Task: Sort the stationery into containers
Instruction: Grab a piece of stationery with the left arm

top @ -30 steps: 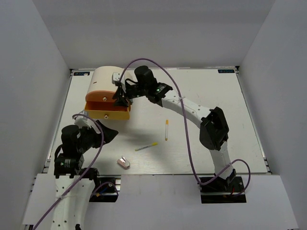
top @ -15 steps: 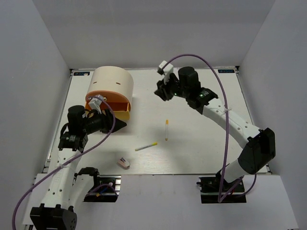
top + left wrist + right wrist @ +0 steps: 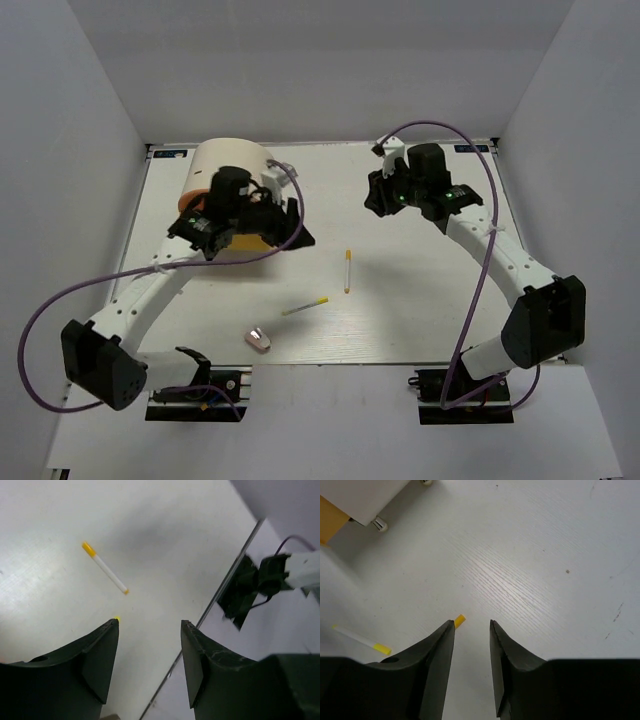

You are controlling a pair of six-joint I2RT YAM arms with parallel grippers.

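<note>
Standing at the far left of the table (image 3: 450, 290), the cream box (image 3: 232, 152) has the left gripper (image 3: 150, 625) just in front of it, jaws apart and empty. Near the front edge lies the eraser (image 3: 258, 339). Mid-table lie the slanted pen (image 3: 305, 306) and the lengthwise pen (image 3: 347, 270). Farther right, the right gripper (image 3: 471, 622) hovers, jaws narrowly parted, holding nothing.

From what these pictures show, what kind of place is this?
Likely a robot test cell: a white table enclosed by plain grey walls, two robot arms bolted at its near edge, and two pens laid out.
</note>
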